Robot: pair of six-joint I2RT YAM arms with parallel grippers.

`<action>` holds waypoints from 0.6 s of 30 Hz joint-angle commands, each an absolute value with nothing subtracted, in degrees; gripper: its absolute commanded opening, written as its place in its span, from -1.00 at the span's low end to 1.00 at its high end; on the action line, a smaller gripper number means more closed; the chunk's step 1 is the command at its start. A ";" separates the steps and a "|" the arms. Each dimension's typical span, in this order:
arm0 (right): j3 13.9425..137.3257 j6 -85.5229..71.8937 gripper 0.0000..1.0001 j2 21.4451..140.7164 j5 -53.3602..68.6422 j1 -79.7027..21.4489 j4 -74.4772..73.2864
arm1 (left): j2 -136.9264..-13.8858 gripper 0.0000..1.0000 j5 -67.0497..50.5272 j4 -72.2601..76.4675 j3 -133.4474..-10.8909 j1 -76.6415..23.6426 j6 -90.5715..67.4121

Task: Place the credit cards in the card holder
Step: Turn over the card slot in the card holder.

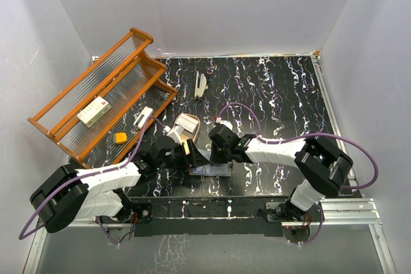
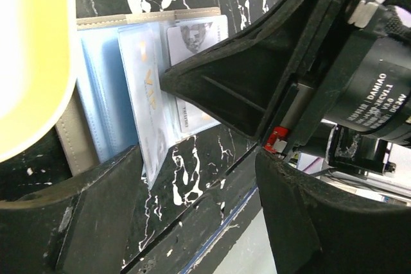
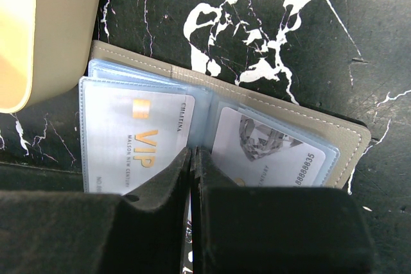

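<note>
Down at the near middle of the counter [image 1: 276,94], the card holder [image 3: 334,134] lies open flat, right between the two arms. So the job looks partly done to me: two credit cards [image 3: 138,139] already sit in the clear sleeves, a VIP one on the left page and a numbered one on the right. I can't spot a loose stack anywhere, so no idea how many are left to go in.

The right fingers [image 3: 160,184] are shut tight, tips down on the fold between the pages. Can't tell if they're nipping a sleeve edge or just pinning the thing. The left fingers [image 2: 96,222] stand wide open with nothing in them, low by the holder's edge, one sleeve page sticking up near them.

Surface is black with white marble veins. A tan tray [image 1: 187,123] sits just behind the holder, and an orange rack [image 1: 90,104] with a white box [image 1: 94,111] is off to the left. Plain pale walls [image 1: 225,4] box it all in.
</note>
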State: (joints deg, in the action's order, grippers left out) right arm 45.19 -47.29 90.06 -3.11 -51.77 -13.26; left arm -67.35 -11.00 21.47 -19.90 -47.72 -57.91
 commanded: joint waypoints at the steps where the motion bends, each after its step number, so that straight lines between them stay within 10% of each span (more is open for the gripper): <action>1: 43.55 -47.19 -0.94 88.04 -4.63 -52.12 -10.55 | -66.86 0.36 -13.43 25.58 -21.39 -47.54 -58.05; 18: 38.49 -46.93 -0.76 81.53 -5.60 -52.12 -1.26 | -73.13 0.33 -19.61 38.75 -20.52 -47.85 -59.75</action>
